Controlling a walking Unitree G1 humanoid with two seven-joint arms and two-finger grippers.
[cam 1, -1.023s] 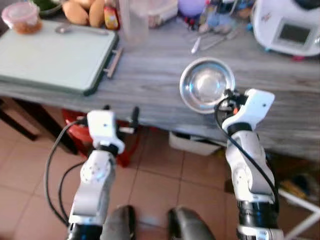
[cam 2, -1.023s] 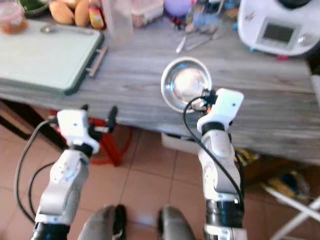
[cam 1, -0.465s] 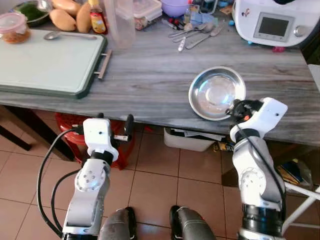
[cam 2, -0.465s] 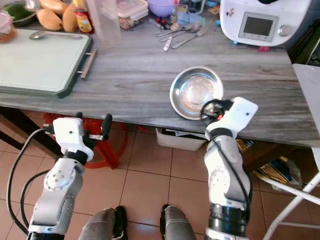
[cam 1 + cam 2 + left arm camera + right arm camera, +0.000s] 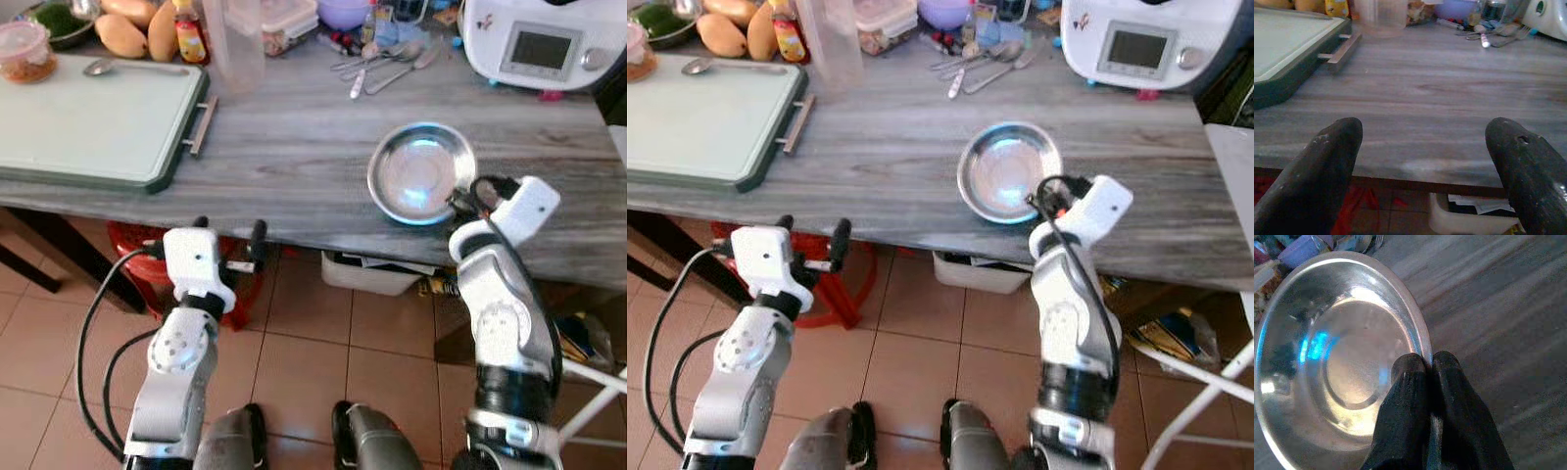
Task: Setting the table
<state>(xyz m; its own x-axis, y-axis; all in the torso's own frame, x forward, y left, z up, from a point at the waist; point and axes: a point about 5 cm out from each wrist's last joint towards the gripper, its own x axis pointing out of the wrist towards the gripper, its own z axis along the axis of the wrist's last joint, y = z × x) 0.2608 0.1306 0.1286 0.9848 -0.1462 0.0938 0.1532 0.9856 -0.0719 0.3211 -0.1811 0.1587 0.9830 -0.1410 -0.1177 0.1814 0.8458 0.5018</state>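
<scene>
A round steel plate (image 5: 421, 172) is held a little above the grey wooden table (image 5: 294, 147), near its front edge. My right gripper (image 5: 1426, 363) is shut on the steel plate's (image 5: 1337, 357) near right rim, one finger inside and one outside. The right gripper (image 5: 462, 201) sits at that rim in the eye views. My left gripper (image 5: 228, 227) is open just in front of the table edge, holding nothing. Its two fingers (image 5: 1327, 147) point at bare tabletop (image 5: 1440, 88).
A green-rimmed cutting board (image 5: 88, 122) with a spoon (image 5: 122, 68) lies at the left. At the back stand a plastic cup (image 5: 238, 44), loose cutlery (image 5: 387, 69), mangoes (image 5: 122, 34), a lidded tub (image 5: 24, 51) and a white appliance (image 5: 544, 44). A red stool (image 5: 132, 245) and a bin (image 5: 377, 272) stand under the table.
The camera has shifted slightly. The right gripper and the plate have moved a little farther over the table. The left arm has hardly moved.
</scene>
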